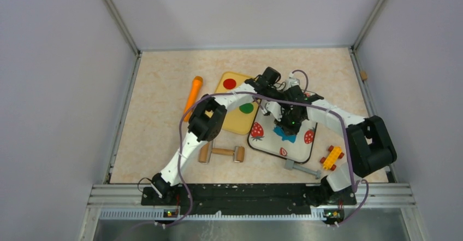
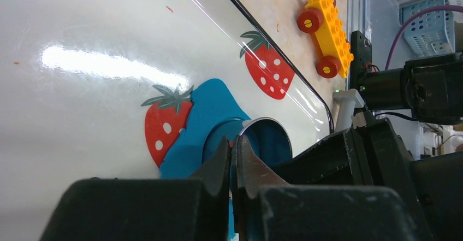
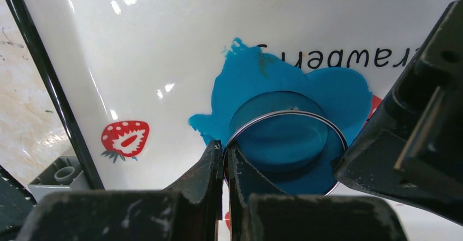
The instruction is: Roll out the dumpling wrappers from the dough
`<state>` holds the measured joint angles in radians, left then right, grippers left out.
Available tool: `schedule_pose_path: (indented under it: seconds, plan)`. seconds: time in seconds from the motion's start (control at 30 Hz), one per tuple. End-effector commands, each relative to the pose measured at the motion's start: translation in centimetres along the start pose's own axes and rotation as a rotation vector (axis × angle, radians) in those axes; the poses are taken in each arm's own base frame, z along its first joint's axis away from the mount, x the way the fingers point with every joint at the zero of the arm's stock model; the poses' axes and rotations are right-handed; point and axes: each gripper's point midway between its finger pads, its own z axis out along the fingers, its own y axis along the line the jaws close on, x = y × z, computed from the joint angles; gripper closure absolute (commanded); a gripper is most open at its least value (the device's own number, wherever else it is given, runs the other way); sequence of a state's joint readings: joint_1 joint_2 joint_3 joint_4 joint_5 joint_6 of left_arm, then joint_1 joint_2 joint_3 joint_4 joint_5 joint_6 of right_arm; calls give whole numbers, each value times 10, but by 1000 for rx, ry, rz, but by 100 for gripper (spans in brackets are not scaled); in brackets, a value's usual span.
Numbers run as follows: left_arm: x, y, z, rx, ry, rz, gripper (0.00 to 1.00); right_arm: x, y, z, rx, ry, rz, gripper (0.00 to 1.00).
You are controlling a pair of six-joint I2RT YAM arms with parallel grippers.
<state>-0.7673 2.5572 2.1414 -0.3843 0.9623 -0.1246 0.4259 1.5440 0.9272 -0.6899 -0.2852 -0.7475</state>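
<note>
Jaws of left gripper [image 2: 233,156] and right gripper [image 3: 223,162] both pinch the ring cutter [image 3: 284,112] rim, seated on flattened dough [image 3: 256,77] on the strawberry mat [image 3: 164,44]; we judge this the cut-out step, next needs a clean straight lift.

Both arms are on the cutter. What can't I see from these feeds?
- Right wrist: dark housing covers the ring cutter's right edge.
- Left wrist: the left gripper and the other arm hide its near half.
- Top view: both wrists cover it and most of the dough.
- Any view: whether the dough inside is cut through.
</note>
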Motion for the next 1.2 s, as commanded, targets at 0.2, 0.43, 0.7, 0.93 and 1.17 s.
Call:
schedule_pose_path:
  seconds: [0.2,0.43,0.7,0.93,1.17]
  plan:
    - [1,-12,35,29,19,16,100,-44,2,26,-32,-139,122,100]
    - [0,-14,40,32,15,16,100,-38,3,30,-32,-113,143,100]
    - [6,-13,37,28,36,28,100,-29,9,25,-64,-70,72,100]
    - [14,-9,25,14,48,21,100,-10,23,18,-127,-22,-82,100]
    - [21,-3,-2,-11,39,-3,100,1,31,12,-177,20,-164,100]
